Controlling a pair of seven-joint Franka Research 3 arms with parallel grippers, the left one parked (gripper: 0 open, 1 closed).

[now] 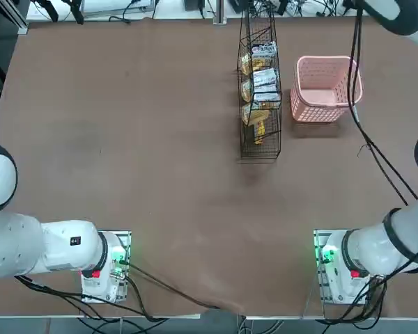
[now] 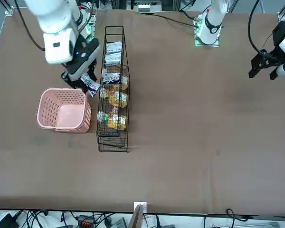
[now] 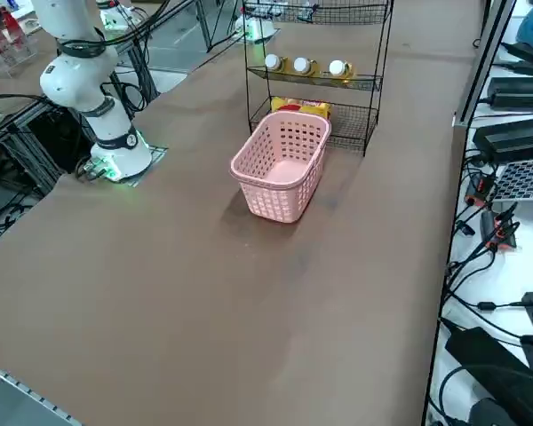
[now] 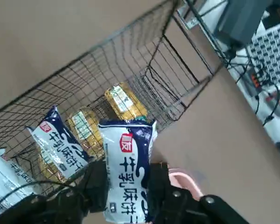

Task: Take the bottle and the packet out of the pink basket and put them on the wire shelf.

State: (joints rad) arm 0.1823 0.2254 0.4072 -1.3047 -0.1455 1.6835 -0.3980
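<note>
One packet (image 4: 127, 168), white with dark blue print, sits clamped between the right gripper's (image 2: 89, 84) fingers, its long axis running along them. It hangs just beside the wire shelf (image 2: 114, 90), on the side toward the pink basket (image 2: 62, 110) and above the basket's far rim. Beyond it, the shelf's tiers already carry similar packets and amber bottles, so the coming move runs sideways into the shelf.
</note>
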